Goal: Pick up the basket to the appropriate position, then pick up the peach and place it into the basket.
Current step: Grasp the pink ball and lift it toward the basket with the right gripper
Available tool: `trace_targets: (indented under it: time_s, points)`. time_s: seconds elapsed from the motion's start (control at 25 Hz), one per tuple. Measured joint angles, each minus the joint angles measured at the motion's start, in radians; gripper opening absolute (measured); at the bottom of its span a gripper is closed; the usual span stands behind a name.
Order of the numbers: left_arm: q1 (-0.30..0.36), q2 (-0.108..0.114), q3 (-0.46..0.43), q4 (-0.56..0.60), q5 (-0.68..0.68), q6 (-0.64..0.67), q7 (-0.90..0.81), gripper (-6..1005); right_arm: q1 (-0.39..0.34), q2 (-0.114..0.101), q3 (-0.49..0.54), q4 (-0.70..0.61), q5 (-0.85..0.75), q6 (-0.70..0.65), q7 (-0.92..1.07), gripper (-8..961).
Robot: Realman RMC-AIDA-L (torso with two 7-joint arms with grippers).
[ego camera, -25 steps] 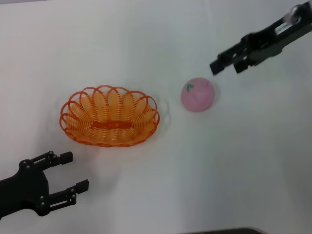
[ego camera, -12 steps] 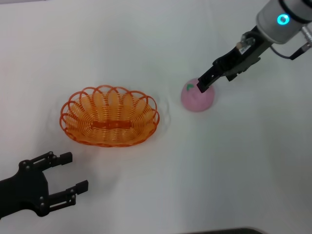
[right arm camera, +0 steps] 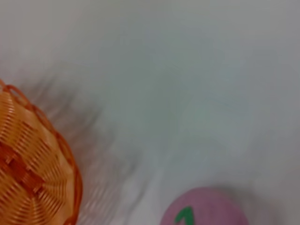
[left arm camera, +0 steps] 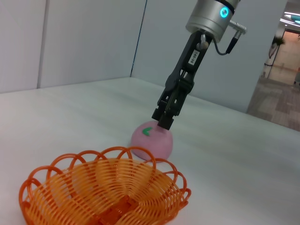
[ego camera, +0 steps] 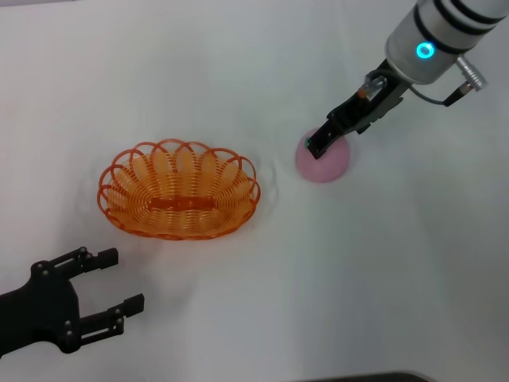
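Observation:
The orange openwork basket (ego camera: 179,191) sits on the white table left of centre; it also shows in the left wrist view (left arm camera: 103,192) and the right wrist view (right arm camera: 33,173). The pink peach (ego camera: 328,165) with its green leaf mark lies to the basket's right, also seen in the left wrist view (left arm camera: 152,140) and the right wrist view (right arm camera: 206,208). My right gripper (ego camera: 318,143) is open, right over the peach's top, its tips at the leaf mark; the left wrist view (left arm camera: 163,119) shows it just above the fruit. My left gripper (ego camera: 123,278) is open and empty, near the front left, short of the basket.
The white table (ego camera: 238,318) carries only the basket and the peach. A dark edge shows at the table's front (ego camera: 366,376). Walls and a corridor lie beyond the table in the left wrist view (left arm camera: 276,70).
My right arm has come down from just behind and right of the peach onto its top. The left arm, basket and peach have not moved.

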Motion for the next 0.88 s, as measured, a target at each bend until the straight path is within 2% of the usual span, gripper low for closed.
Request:
trace_targets:
  time_s: [0.2,0.88]
  points:
    - [-0.001,0.0,0.0,0.0,0.0,0.0,-0.003,781,0.004,0.0,-0.048,0.031,0.032,0.03,-0.002,949]
    - [-0.001,0.0,0.001,-0.001,0.004,0.009,-0.006,780,0.004,0.0,-0.085,0.077,0.038,0.088,-0.006,949]
